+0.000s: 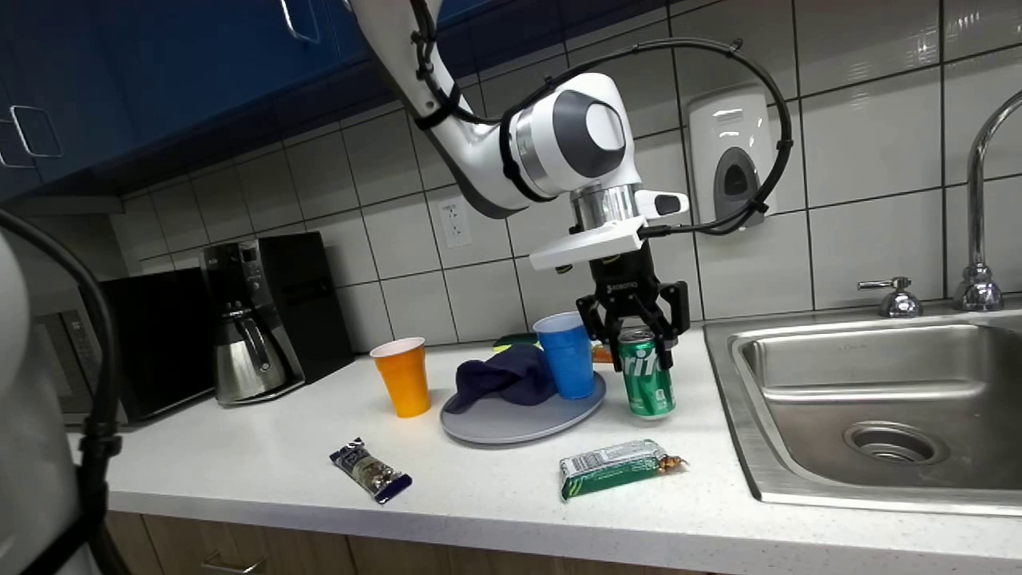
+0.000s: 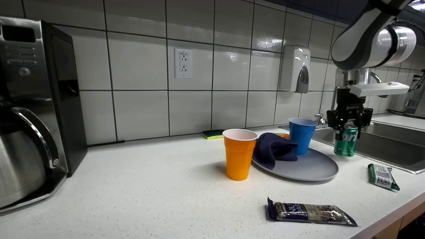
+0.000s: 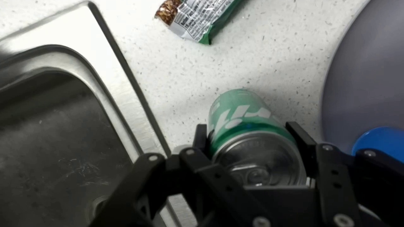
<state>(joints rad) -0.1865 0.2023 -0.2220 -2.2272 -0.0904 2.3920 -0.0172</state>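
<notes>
The black 2-fingered gripper [image 3: 249, 135] pinches the upright green metal drink can [image 3: 255, 143]; whether it touches the speckled white counter [image 3: 277, 47] I cannot tell. Around the can in the wrist view, the silver steel sink [image 3: 63, 135] sits at 9 o'clock, a green-and-white wrapped snack bar [image 3: 202, 17] at 11 and a round grey plate [image 3: 369, 72] at 2, bearing a blue plastic cup [image 3: 383, 143] at 3.
</notes>
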